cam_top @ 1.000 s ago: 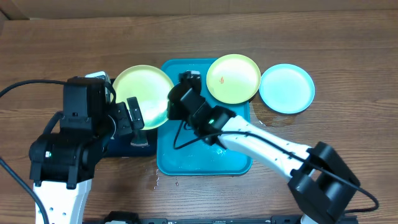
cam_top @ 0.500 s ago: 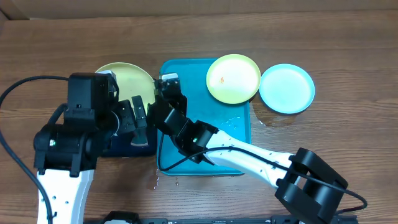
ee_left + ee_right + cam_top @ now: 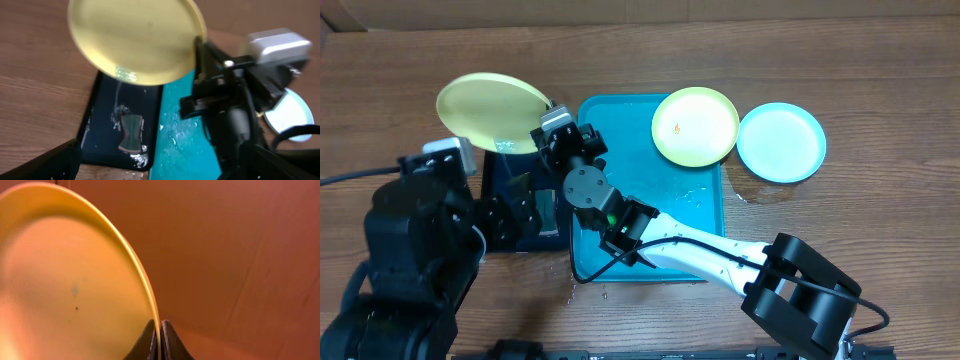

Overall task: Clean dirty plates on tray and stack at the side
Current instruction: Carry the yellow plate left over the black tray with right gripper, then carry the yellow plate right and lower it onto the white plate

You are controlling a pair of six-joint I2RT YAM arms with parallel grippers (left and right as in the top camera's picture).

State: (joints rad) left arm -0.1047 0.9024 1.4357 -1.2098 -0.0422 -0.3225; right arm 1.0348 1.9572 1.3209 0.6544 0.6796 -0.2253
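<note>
While right gripper (image 3: 546,128) is clamped on the wet plate's (image 3: 488,110) rim, at tray's (image 3: 660,235) 10 o'clock over dark tray (image 3: 102,142): hold tilt, let it drain, pinch firm. Left gripper (image 3: 525,205) agape, 8 o'clock.

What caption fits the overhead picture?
Right pincer holds a green plate by its rim, beyond the tray's left edge.

Nothing legible: no lettering, label, brand mark or number can be read on the lifted plate (image 3: 485,110), the green plate (image 3: 695,125), the blue plate (image 3: 781,142), the turquoise tray (image 3: 630,140) or the dark tray (image 3: 100,145). The arms' housings likewise carry no mark clear enough to make out in any of the three views.
</note>
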